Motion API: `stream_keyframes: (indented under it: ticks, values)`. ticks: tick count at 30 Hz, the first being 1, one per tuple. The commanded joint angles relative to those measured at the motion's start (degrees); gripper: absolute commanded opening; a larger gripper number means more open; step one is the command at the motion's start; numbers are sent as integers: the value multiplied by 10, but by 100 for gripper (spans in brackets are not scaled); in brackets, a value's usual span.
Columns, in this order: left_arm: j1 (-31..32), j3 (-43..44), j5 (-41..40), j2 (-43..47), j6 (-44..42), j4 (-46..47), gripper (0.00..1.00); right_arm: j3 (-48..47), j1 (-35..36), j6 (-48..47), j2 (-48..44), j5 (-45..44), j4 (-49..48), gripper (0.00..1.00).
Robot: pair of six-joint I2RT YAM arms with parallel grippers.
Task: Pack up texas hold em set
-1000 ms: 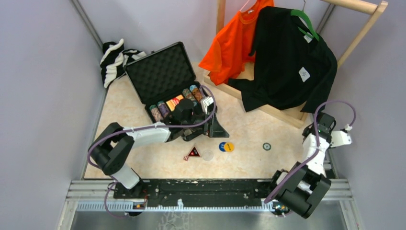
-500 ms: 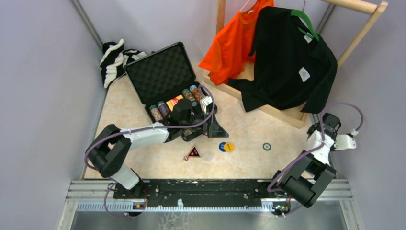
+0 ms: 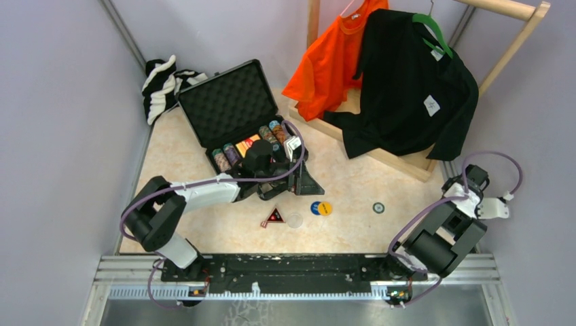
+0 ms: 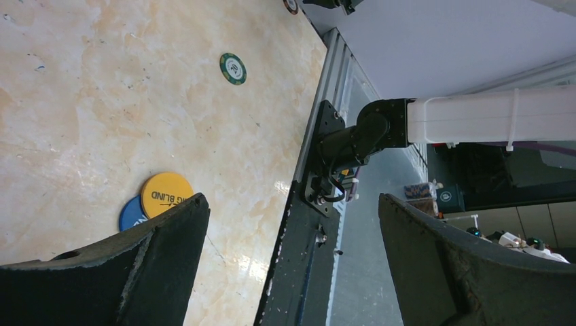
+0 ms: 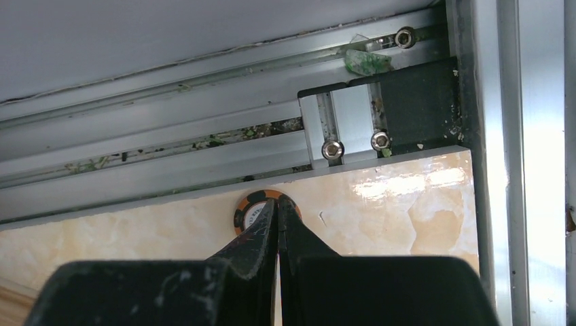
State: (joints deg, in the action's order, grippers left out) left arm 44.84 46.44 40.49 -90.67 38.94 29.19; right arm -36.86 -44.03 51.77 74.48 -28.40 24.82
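The black briefcase (image 3: 229,109) lies open at the back left, with rows of poker chips (image 3: 248,145) in its tray. My left gripper (image 3: 299,178) hangs open and empty just right of the case. In its wrist view, the left gripper (image 4: 291,204) frames the yellow disc (image 4: 166,193), the blue disc (image 4: 131,212) and a green chip (image 4: 233,68). The black-red triangle (image 3: 274,216), a clear disc (image 3: 294,220) and the green chip (image 3: 378,208) lie loose on the table. My right gripper (image 5: 278,204) is shut, its tips over a flat orange-black chip (image 5: 248,210) by the table's rail.
A wooden rack (image 3: 502,8) with an orange shirt (image 3: 331,58) and a black shirt (image 3: 407,81) stands at the back right. A striped cloth (image 3: 162,85) lies in the back left corner. Aluminium rails (image 5: 204,159) and grey walls (image 3: 61,136) border the table (image 3: 353,231).
My right arm has swung outward to the right, toward the wall, and its gripper has closed. The left arm and the loose pieces have not moved.
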Motion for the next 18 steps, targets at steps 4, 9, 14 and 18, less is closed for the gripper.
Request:
stream_keyframes:
  ticks: [4,9,14,18]
  values:
    - [-3,4,5,-6,-12,1,99,-32,-16,14,34,-3,-25,0]
    - [-3,6,8,-12,-12,0,99,-38,-21,8,45,4,-32,0]
    - [-3,8,12,-20,-12,2,99,-44,-27,6,50,7,-36,0]
    - [-3,9,15,-23,-11,4,99,-50,-31,7,69,14,-41,0]
